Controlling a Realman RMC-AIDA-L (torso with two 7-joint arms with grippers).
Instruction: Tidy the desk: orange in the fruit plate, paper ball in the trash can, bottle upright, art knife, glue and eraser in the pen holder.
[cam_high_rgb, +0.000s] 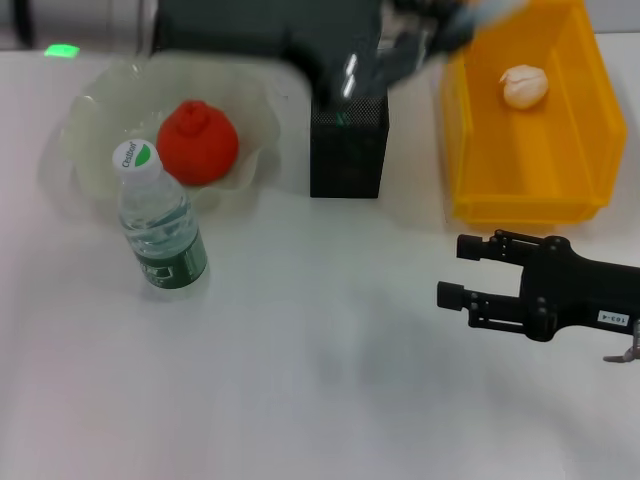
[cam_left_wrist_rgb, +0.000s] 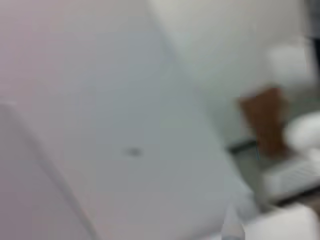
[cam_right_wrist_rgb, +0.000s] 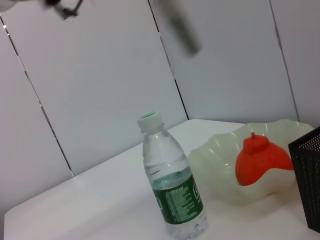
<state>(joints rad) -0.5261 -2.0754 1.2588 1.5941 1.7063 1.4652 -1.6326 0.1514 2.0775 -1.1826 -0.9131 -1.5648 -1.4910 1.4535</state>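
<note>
The red-orange, bumpy-skinned orange (cam_high_rgb: 197, 141) is sitting in the wide translucent pale-green fruit plate (cam_high_rgb: 84, 120) with the ruffled rim, at the far left of the white desk (cam_high_rgb: 300, 360). Just in front of that plate, the clear plastic water bottle (cam_high_rgb: 158, 228) with the dark green label is standing upright, white-green cap on top. Beside the plate, the black metal-mesh pen holder (cam_high_rgb: 348, 160) is standing square, and the left arm is hanging directly over it as a dark blur, its left gripper (cam_high_rgb: 400, 45) smeared across the holder's mouth (those jaws are closed, most likely on something slim). That blur is hiding the holder's inside. To the right, the bright yellow rectangular trash can (cam_high_rgb: 470, 150) is holding the crumpled whitish paper ball (cam_high_rgb: 524, 86). The right gripper (cam_high_rgb: 460, 270) is hovering low over bare desk in front of the can, jaws parted, gripping nothing.
</note>
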